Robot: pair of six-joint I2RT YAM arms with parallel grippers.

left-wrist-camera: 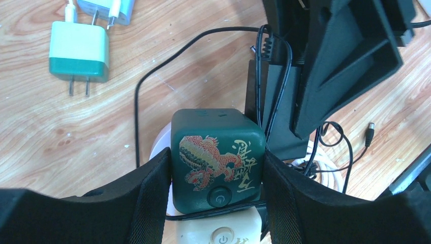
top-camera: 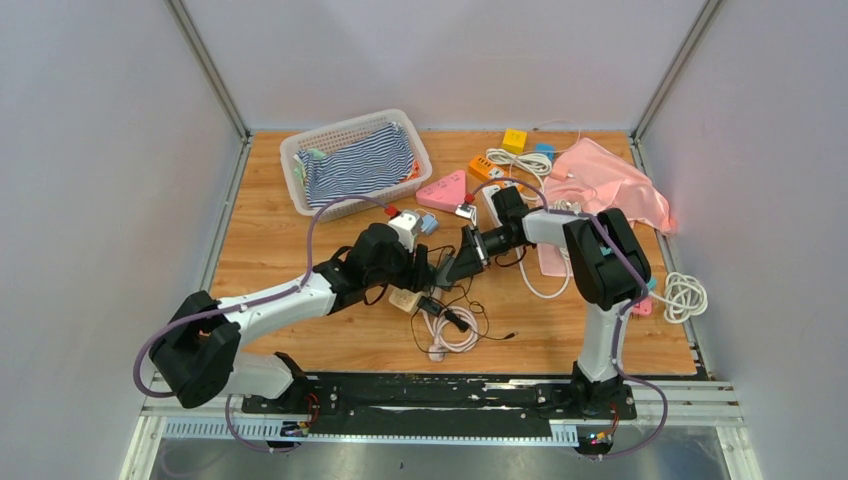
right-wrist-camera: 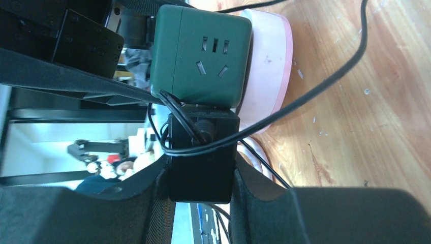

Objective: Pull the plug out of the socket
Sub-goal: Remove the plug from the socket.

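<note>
Centre frame, left gripper [left-wrist-camera: 217, 203] clamps the green socket [left-wrist-camera: 216, 137], right gripper [right-wrist-camera: 202, 190] the black plug [right-wrist-camera: 203, 152] (not yet out): pulling remains.

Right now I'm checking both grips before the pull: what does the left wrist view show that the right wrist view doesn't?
Only the left wrist view: the dragon print and power button on the green cube socket, held by the left gripper, plus a white-and-teal charger.
Only the right wrist view: the socket holes on another face, and the cable looped round the black plug where the right gripper clamps it.
Both: the green cube socket, the black plug at its side, the right gripper.
</note>
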